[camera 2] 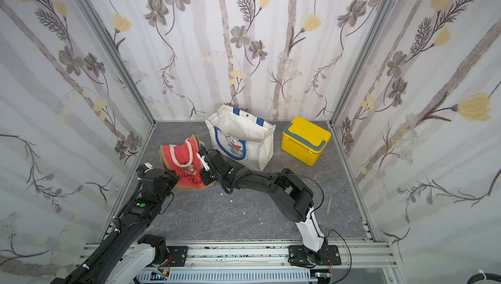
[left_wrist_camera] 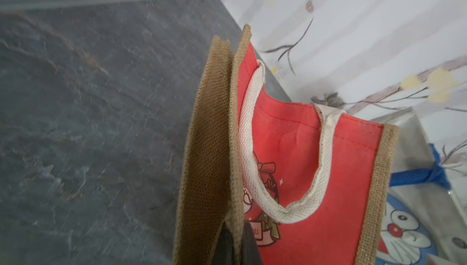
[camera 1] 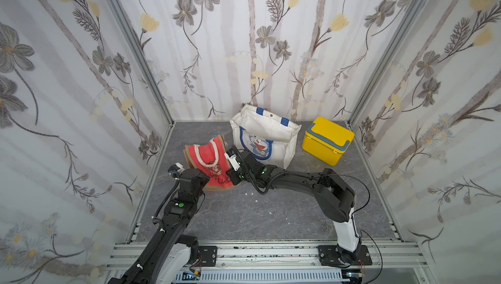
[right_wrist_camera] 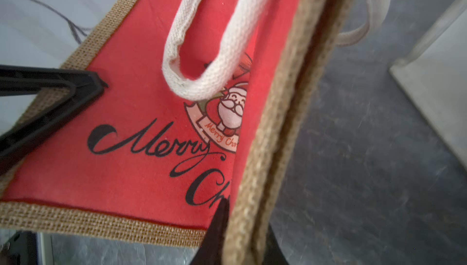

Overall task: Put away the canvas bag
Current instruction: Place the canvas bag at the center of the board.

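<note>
We count two arms, the left arm (camera 1: 179, 206) and the right arm (camera 1: 325, 196), both built of matte black, boxy links with rounded joint housings. Each has a glossy white lower segment (camera 1: 345, 232) above a black mounting plate (camera 1: 364, 255) dotted with silver screws. Small round green lights (camera 1: 181, 204) sit on the links. A ribbed black conduit (camera 1: 147, 255) with white ties runs along the left arm, and a thin black cable (camera 1: 369, 193) loops off the right arm. The right wrist has a white camera housing (camera 1: 233, 160). The right gripper (right_wrist_camera: 242, 241) ends in black wedge-shaped fingers (right_wrist_camera: 217, 228).
</note>
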Controlling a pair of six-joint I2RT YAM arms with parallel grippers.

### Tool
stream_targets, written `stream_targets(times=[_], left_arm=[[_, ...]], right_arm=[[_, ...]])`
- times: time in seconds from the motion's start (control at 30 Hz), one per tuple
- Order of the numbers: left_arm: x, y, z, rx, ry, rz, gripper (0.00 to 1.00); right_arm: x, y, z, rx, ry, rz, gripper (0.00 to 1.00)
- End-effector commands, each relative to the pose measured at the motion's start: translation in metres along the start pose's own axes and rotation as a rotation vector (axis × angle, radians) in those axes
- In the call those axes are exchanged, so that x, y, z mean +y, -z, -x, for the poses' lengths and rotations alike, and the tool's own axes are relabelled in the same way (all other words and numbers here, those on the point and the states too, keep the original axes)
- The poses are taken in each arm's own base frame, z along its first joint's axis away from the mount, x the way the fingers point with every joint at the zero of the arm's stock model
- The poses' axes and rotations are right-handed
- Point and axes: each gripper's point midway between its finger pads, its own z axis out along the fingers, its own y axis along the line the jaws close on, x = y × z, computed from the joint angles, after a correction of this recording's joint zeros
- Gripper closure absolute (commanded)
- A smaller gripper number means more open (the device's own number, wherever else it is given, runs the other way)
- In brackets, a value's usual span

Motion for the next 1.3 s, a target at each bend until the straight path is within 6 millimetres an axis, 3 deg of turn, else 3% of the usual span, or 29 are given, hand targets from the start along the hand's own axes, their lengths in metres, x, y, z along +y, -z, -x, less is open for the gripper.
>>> stream_targets(times=[0.0, 0.07, 0.13, 0.2, 0.3, 0.53, 0.57, 0.6, 0.67, 0.8, 0.9, 0.93, 1.03, 1.07, 1.13, 1.27], left_arm=[[0.009, 0.006, -0.033, 0.105, 0.095, -0.038, 0.97], [0.022, 0.012, -0.045, 0.127, 0.124, -0.026, 0.88], [0.034, 0.016, -0.052, 0.136, 0.149, -0.01, 0.62], [0.046, 0.018, -0.057, 0.134, 0.176, 0.006, 0.51], [0.056, 0.019, -0.054, 0.1, 0.171, 0.031, 0.34], [0.049, 0.023, -0.027, 0.008, 0.099, 0.091, 0.29], [0.045, 0.025, -0.019, -0.019, 0.082, 0.096, 0.26], [0.042, 0.027, -0.01, -0.051, 0.062, 0.1, 0.18], [0.036, 0.033, 0.006, -0.112, 0.031, 0.109, 0.0], [0.017, 0.042, 0.028, -0.181, -0.026, 0.081, 0.0], [-0.007, 0.037, 0.019, -0.111, -0.016, -0.026, 0.0], [-0.016, 0.035, 0.012, -0.069, 0.005, -0.075, 0.03], [-0.036, 0.028, -0.01, 0.039, 0.105, -0.184, 0.26], [-0.038, 0.025, -0.018, 0.07, 0.156, -0.202, 0.34], [-0.033, 0.017, -0.034, 0.127, 0.257, -0.218, 0.4], [0.001, -0.002, -0.056, 0.148, 0.29, -0.076, 0.49]], right_arm=[[0.012, 0.008, -0.028, 0.04, -0.035, 0.056, 0.81], [0.011, 0.013, -0.046, 0.076, -0.044, 0.045, 0.79], [0.008, 0.018, -0.067, 0.112, -0.062, 0.03, 0.69], [0.004, 0.022, -0.081, 0.127, -0.074, 0.023, 0.59], [-0.005, 0.024, -0.094, 0.142, -0.078, -0.015, 0.55], [-0.019, 0.034, -0.088, 0.111, -0.054, -0.1, 0.41], [-0.021, 0.038, -0.087, 0.098, -0.05, -0.114, 0.37], [-0.024, 0.043, -0.082, 0.076, -0.05, -0.133, 0.27], [-0.029, 0.052, -0.076, 0.038, -0.034, -0.165, 0.18], [-0.031, 0.063, -0.066, -0.021, 0.011, -0.18, 0.16], [-0.023, 0.073, -0.053, -0.112, 0.067, -0.143, 0.17], [-0.021, 0.075, -0.047, -0.151, 0.084, -0.132, 0.17], [-0.011, 0.079, -0.033, -0.248, 0.165, -0.086, 0.2], [-0.01, 0.078, -0.029, -0.273, 0.179, -0.084, 0.21], [-0.008, 0.072, -0.021, -0.308, 0.204, -0.074, 0.23], [-0.006, 0.047, -0.017, -0.327, 0.23, -0.063, 0.35]])
